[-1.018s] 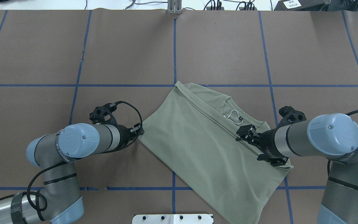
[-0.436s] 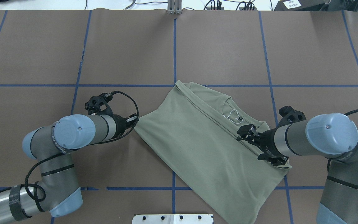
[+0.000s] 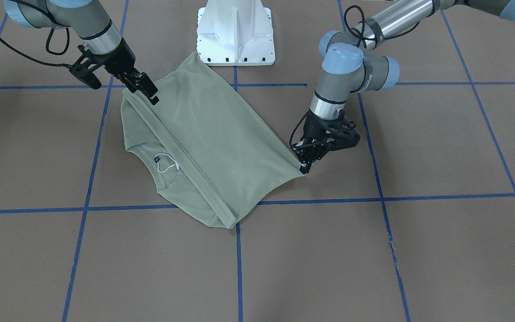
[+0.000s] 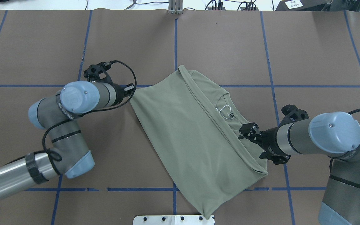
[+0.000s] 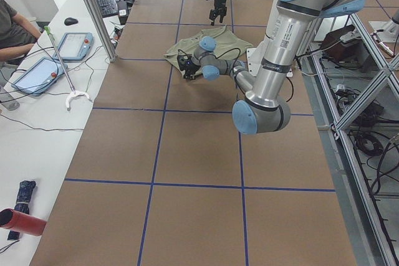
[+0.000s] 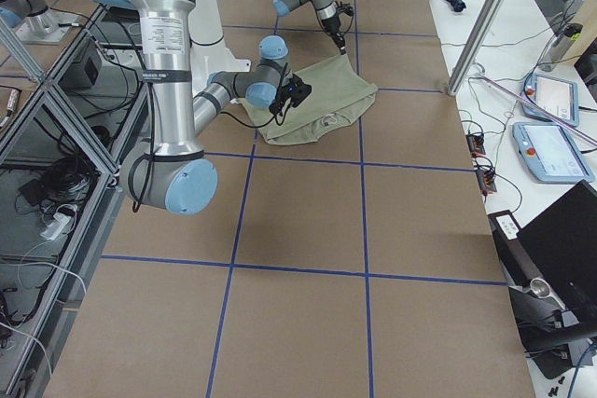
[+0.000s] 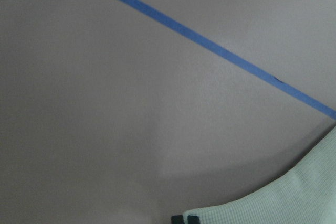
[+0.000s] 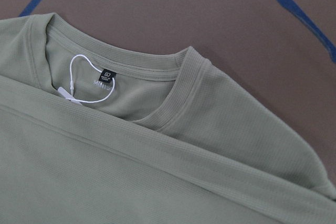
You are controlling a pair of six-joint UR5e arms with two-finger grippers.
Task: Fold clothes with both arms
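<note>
The sage-green shirt (image 4: 192, 134) lies folded in half on the brown table, slanted, with its collar and black neck label (image 4: 231, 115) facing up. It also shows in the front view (image 3: 208, 134). My left gripper (image 4: 132, 90) is shut on the shirt's left corner, low over the table; the front view (image 3: 304, 166) and the left wrist view (image 7: 185, 219) show the pinch. My right gripper (image 4: 245, 133) hovers over the folded edge beside the collar and is open. The right wrist view shows the label (image 8: 107, 77) but no fingers.
The white pedestal base (image 3: 235, 31) stands at the near table edge, just behind the shirt's lower corner. Blue tape lines (image 4: 175, 53) grid the brown table. An operators' desk with tablets (image 5: 62, 48) runs along the far side. A metal post (image 4: 175, 7) stands at the far edge.
My left gripper has moved away from the robot and slightly left, dragging the shirt's corner with it. The shirt has swung and shifted towards the far side. The right gripper has barely moved.
</note>
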